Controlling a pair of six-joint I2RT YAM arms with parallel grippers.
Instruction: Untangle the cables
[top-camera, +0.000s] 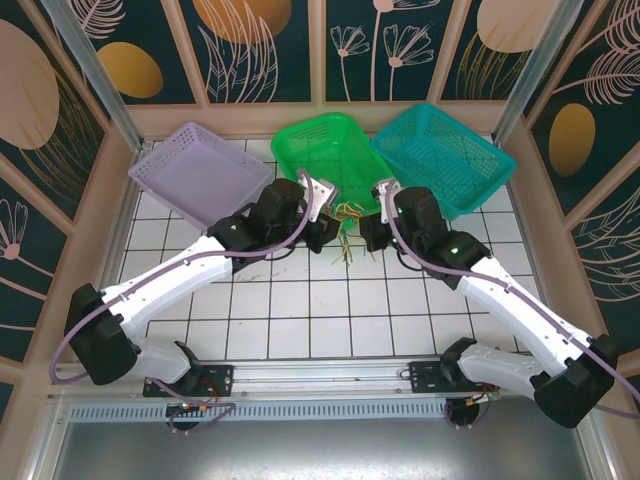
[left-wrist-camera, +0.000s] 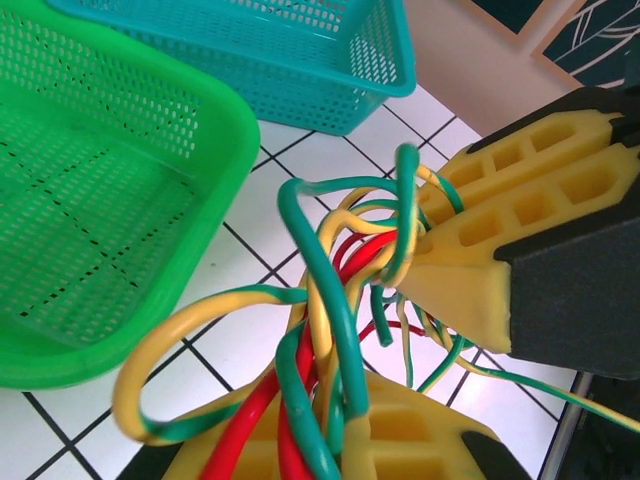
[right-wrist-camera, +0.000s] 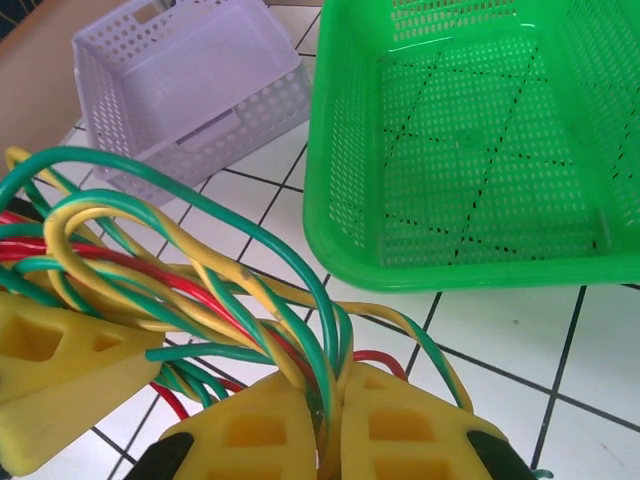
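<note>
The cables (top-camera: 343, 232), a knot of red, green and green-yellow strands, sit at mid-table just in front of the green basket (top-camera: 330, 160), with a few loose ends trailing toward the near side. The bundle's long axis runs left to right, stretched between the two tools. The left gripper (top-camera: 322, 232) holds its left end, the strands pinched between the closed yellow fingers (left-wrist-camera: 420, 445). The right gripper (right-wrist-camera: 330, 420) is clamped on the right end, with loops arching over the pads. The tangle proper lies in the short span between the fingertips, so neither arm is nearer and both are just beside it. Judgement: the next move turns on drawing the grippers apart along that axis. Risk: crossed loops may tighten rather than release. The lilac basket (top-camera: 200, 175) and teal basket (top-camera: 440, 155) flank the green one on the tiled table (top-camera: 300, 310).
</note>
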